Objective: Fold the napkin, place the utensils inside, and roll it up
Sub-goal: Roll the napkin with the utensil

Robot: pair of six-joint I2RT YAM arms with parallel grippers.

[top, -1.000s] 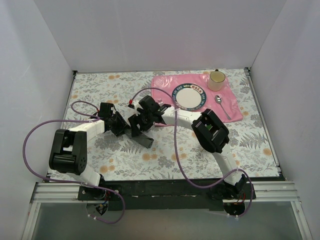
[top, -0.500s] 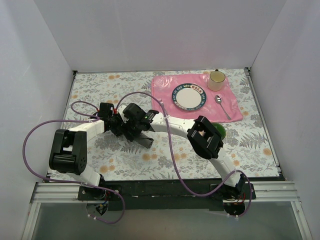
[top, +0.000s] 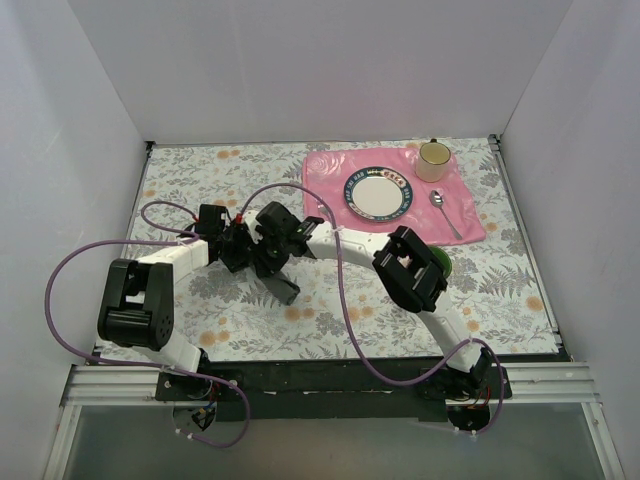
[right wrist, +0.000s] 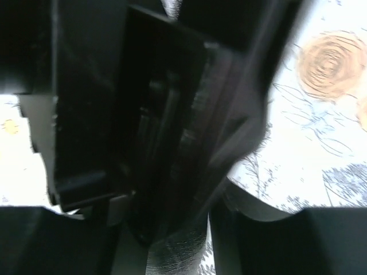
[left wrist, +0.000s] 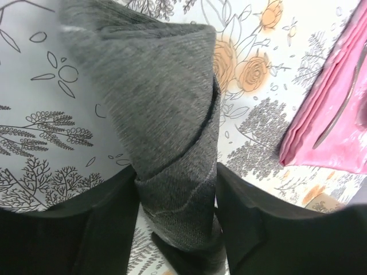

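Although the napkin [left wrist: 172, 114] already shows as a folded and rolled bundle, the task cannot be entered as complete. Napkin: dark grey cloth wound into a thick roll, left of centre on the table [top: 200, 170], a short way from the pink placemat [top: 330, 170] at the back, centre to right. Left gripper [left wrist: 176, 192]: fingers pressed to both sides of the roll, clamping it. Right gripper [right wrist: 166, 235]: crowded against the left one at the same bundle; its view is dark and blurred, so grip or gap cannot be told. Spoon [top: 445, 212]: lying bare on the placemat, right of the plate [top: 377, 192], near the cup [top: 433, 158]; not in the roll. Other utensils: a metal handle shows on the placemat, left of the plate; any inside the roll are hidden. Judged done: the fold and most of the rolling. Judged outstanding: taking in the spoon, if required, and setting the roll down.
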